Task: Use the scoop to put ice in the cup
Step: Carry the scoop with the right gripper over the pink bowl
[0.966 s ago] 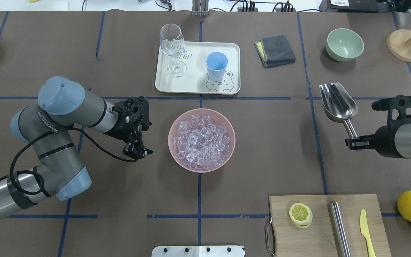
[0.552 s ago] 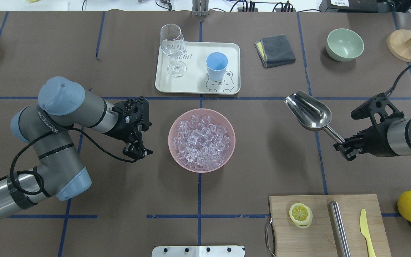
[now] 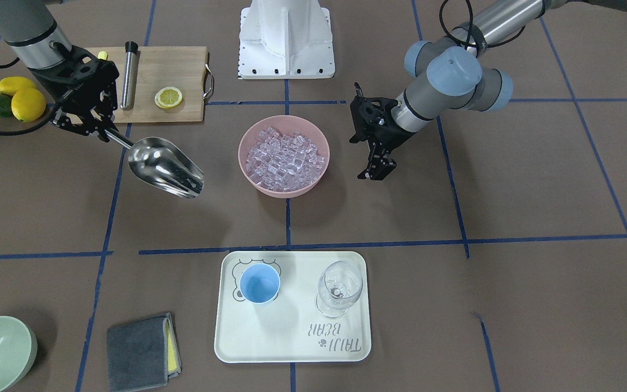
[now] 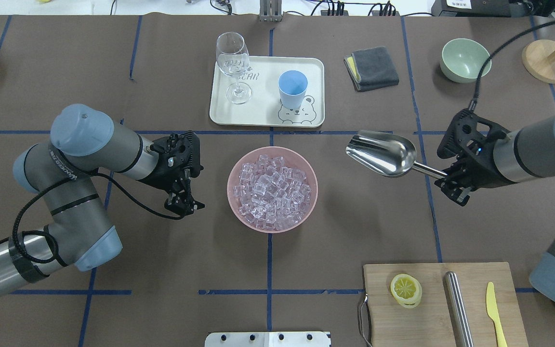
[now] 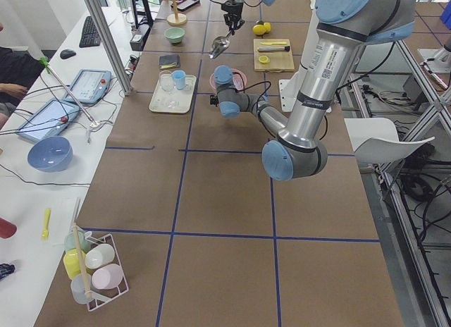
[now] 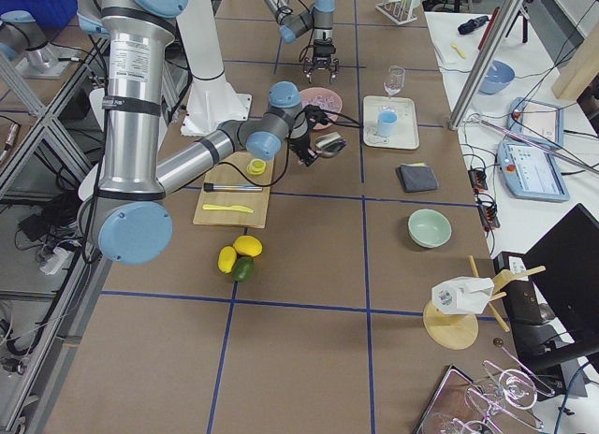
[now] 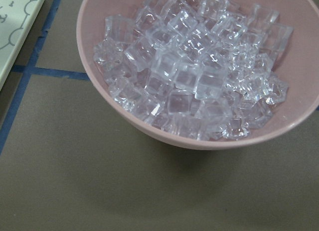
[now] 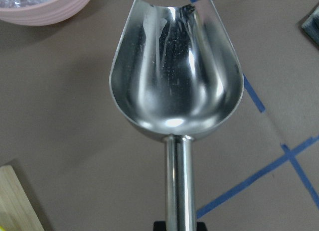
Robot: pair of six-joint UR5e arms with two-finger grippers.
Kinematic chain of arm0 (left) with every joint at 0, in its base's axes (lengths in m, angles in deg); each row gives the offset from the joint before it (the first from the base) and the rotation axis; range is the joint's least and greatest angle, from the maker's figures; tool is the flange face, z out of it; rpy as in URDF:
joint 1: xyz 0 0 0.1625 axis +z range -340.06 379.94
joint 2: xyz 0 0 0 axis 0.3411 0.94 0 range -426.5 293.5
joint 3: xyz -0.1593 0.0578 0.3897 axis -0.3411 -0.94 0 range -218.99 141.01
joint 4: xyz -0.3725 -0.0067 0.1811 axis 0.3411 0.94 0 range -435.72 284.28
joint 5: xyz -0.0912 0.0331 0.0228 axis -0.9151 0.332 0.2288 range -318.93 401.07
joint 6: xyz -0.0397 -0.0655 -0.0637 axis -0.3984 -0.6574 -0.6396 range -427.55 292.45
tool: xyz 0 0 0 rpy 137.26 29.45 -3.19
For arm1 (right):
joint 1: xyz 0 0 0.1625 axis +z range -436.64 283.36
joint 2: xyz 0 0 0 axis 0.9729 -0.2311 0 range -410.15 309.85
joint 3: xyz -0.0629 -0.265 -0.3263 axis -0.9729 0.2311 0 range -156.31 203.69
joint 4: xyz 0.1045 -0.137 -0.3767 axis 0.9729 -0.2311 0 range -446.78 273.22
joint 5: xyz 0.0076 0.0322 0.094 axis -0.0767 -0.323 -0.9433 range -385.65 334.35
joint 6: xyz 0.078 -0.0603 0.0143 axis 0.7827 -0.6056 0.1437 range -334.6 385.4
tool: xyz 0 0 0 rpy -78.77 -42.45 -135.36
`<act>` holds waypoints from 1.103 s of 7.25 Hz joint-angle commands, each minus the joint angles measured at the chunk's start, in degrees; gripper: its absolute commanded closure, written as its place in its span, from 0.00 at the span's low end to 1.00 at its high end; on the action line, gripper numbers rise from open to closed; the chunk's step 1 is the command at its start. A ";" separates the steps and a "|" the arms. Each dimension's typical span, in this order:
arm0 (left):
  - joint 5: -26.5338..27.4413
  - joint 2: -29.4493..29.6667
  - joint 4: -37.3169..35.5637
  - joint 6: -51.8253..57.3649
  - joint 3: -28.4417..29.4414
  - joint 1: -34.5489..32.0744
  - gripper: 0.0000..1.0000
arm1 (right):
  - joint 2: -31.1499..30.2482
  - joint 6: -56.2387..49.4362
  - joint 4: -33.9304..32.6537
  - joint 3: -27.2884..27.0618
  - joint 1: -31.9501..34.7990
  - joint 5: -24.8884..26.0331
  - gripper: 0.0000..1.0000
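Approach to the ice (image 4: pixel 271 190) is judged the present step: the empty scoop (image 4: pixel 383 154) is clamped in the right tool (image 4: pixel 448 180), right of the pink bowl (image 4: pixel 231 185). Next, its mouth must be dipped into the cubes. The cup (image 4: pixel 292 89) is seen on the far tray (image 4: pixel 263 113). The left tool (image 4: pixel 184 205) is wide open.

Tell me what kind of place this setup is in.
Most likely a robotics lab staging a kitchen chore, not a real kitchen: the table is gridded with blue tape, a side desk holds tablets and a keyboard, and the right gripper holds the scoop.
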 commanded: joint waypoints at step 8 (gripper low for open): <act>0.35 0.65 5.16 -0.09 3.79 1.31 0.00 | 30.65 -8.50 -48.56 -0.80 -10.57 14.01 1.00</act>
